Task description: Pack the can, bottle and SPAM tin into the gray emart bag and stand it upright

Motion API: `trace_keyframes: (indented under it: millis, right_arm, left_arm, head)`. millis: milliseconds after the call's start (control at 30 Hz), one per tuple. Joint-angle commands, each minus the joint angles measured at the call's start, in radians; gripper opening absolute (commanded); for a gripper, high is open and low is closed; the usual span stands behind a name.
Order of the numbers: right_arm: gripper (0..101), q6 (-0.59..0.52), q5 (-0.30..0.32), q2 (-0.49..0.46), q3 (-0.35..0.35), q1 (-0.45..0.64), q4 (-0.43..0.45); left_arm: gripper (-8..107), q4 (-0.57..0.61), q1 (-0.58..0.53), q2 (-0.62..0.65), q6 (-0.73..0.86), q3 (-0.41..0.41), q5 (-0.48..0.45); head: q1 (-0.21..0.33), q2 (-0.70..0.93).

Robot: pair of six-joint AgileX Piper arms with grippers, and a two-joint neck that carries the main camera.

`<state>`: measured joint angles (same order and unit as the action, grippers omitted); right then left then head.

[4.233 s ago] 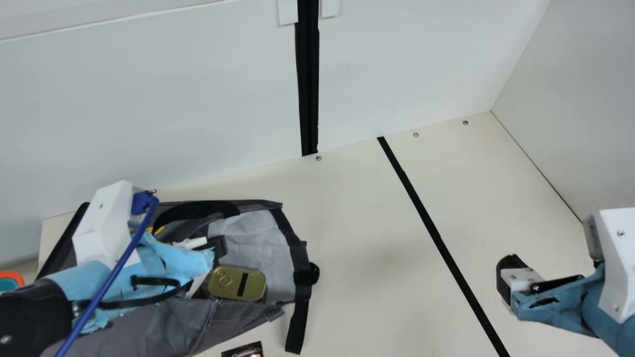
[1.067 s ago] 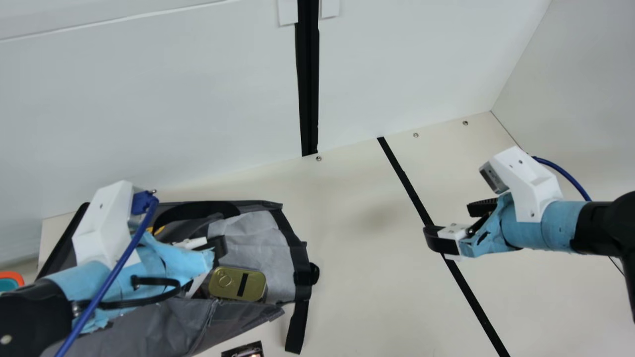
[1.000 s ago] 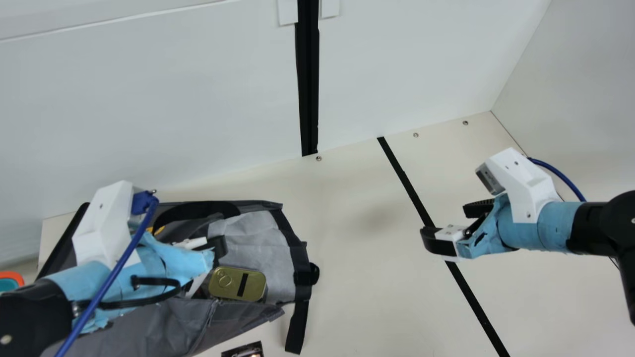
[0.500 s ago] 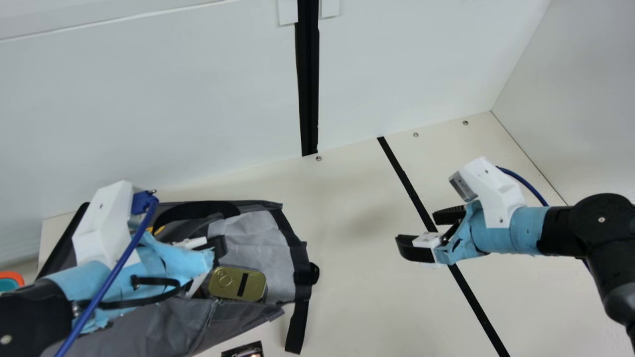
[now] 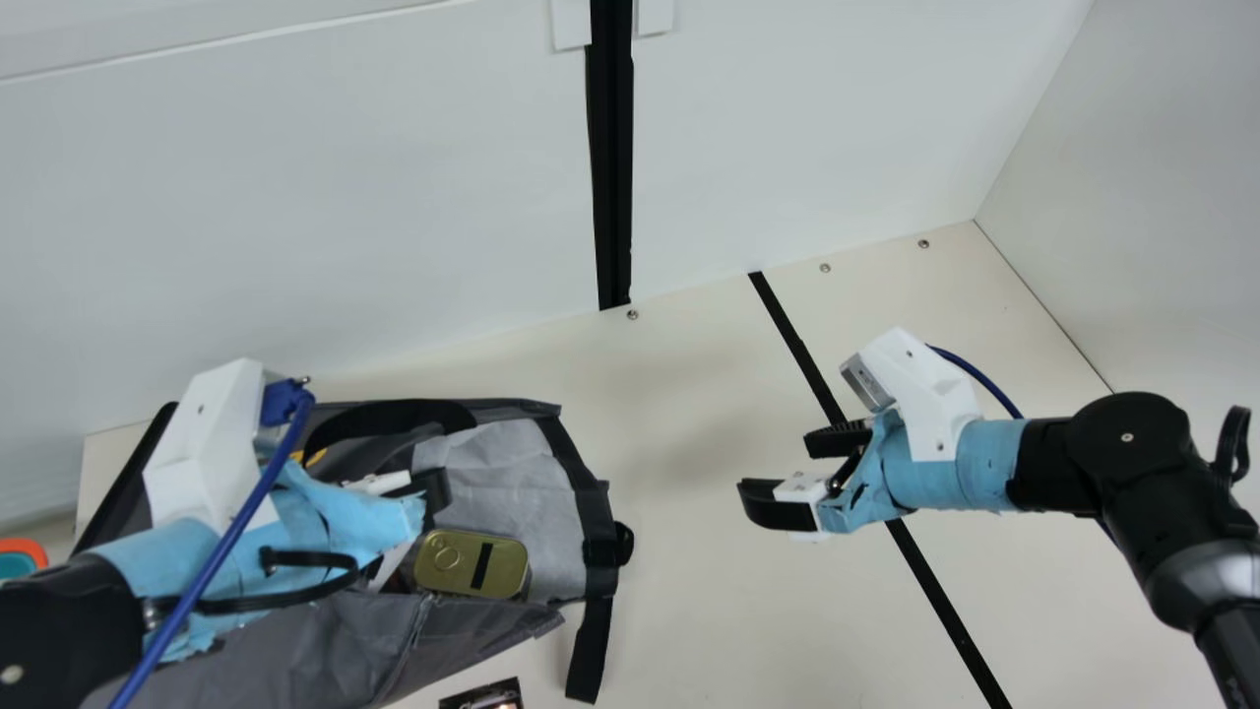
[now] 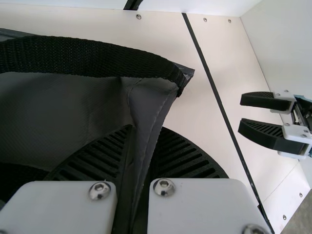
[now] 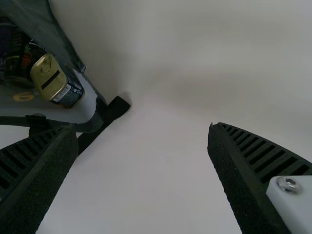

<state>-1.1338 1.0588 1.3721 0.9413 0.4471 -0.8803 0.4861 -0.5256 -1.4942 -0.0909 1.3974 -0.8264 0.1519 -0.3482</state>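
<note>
The gray bag (image 5: 512, 468) lies on the table at the main view's left, its mouth spread. Inside it rests the SPAM tin (image 5: 471, 564), gold lid up. My left gripper (image 5: 428, 487) is over the bag; in the left wrist view my left gripper (image 6: 146, 130) is shut on a fold of the gray fabric (image 6: 151, 100). Right of the bag, apart from it, my right gripper (image 5: 780, 467) stands open. From the right wrist view, my right gripper (image 7: 140, 127) holds nothing; beyond it show the tin (image 7: 50, 78) and a dark container (image 7: 19, 61), can or bottle unclear, within the bag.
A black strap (image 5: 591, 645) trails from the bag onto the cream table (image 5: 709, 591). A small dark item (image 5: 484, 695) lies at the main view's bottom edge. An orange-rimmed object (image 5: 25, 549) is at far left. White walls stand behind and right.
My right arm has come in from the right edge and moved left across the black table line, nearer the bag. The left arm, the bag and the tin have kept still.
</note>
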Motion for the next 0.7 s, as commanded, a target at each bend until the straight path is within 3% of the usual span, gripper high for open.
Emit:
trace_keyframes:
  millis: [0, 667]
  right_arm:
    - [95, -0.005, -0.008, 0.006, -0.006, -0.018, -0.007]
    - [95, -0.056, -0.139, 0.110, -0.054, -0.228, -0.121]
  left_arm:
    - [-8, 0.000, 0.000, 0.000, 0.000, 0.000, 0.000]
    - [-8, 0.000, 0.000, 0.000, 0.000, 0.000, 0.000]
  head:
    - [0.023, -0.001]
    - [0.023, -0.001]
